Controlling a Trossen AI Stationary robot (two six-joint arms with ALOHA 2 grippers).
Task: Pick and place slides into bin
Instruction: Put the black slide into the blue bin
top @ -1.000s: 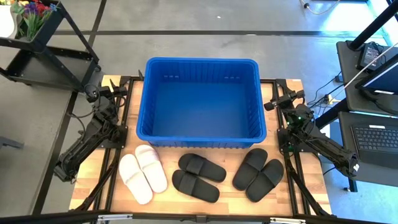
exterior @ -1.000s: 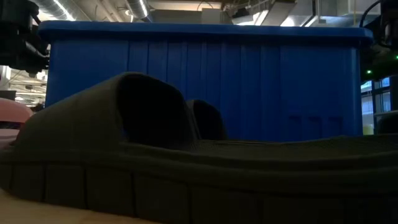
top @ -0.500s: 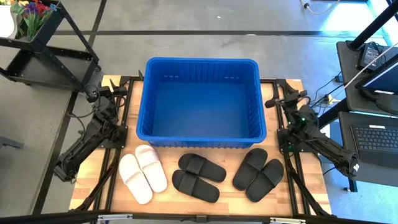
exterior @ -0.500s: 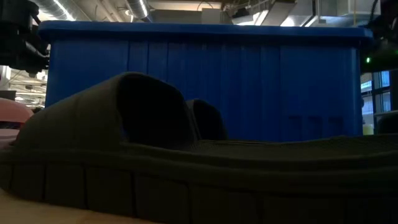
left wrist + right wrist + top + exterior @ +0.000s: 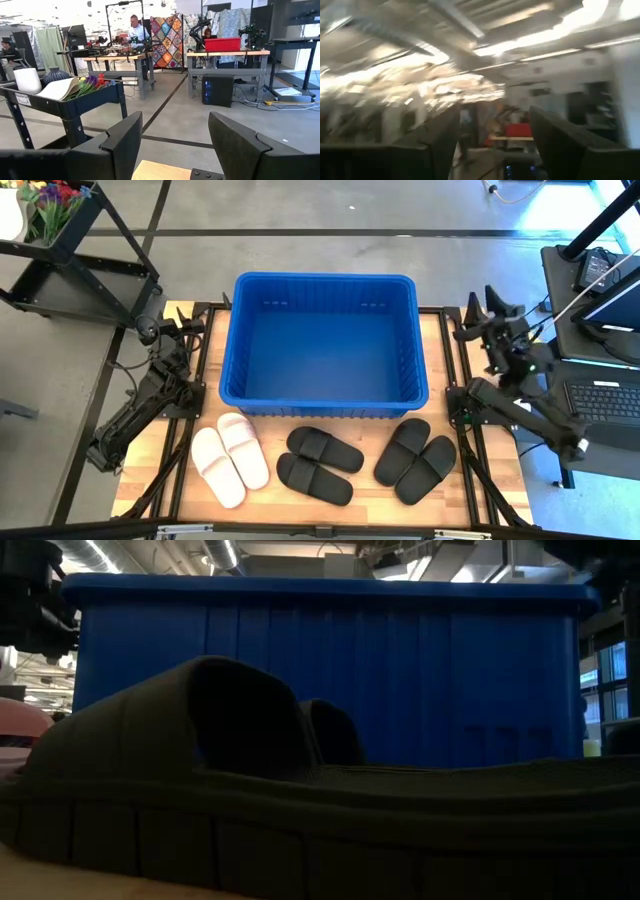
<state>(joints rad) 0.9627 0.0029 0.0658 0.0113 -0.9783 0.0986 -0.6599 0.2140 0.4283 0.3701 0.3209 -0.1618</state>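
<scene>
Looking down, we see six slide sandals lying before the large blue plastic bin; both empty grippers, left and right, stand open beside it.

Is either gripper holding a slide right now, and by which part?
No. Left gripper and right gripper are open and empty; all six slides lie on the table.

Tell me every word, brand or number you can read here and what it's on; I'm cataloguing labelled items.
None can be read.
The bin and the slides show no print.
The laptop keyboard has keys too small to read.
</scene>
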